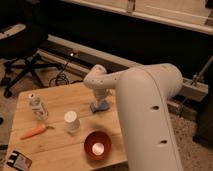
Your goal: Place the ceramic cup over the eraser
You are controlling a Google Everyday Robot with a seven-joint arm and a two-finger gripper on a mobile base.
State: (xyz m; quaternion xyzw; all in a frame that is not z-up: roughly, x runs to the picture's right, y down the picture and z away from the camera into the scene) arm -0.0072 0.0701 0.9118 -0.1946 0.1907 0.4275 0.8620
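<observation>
The ceramic cup (71, 120) is small, white and tapered, and stands upside down near the middle of the wooden table (60, 145). The eraser (18, 161), a flat dark block with a white and red-orange label, lies at the table's front left corner. My gripper (99, 102) hangs from the white arm (145, 100) over the table's right side, right of the cup, with its blue fingers open.
A clear plastic bottle (37, 106) stands upright at the left. A carrot (34, 132) lies in front of it. A red-brown bowl (97, 145) sits at the front right. An office chair (22, 45) stands behind the table at the left.
</observation>
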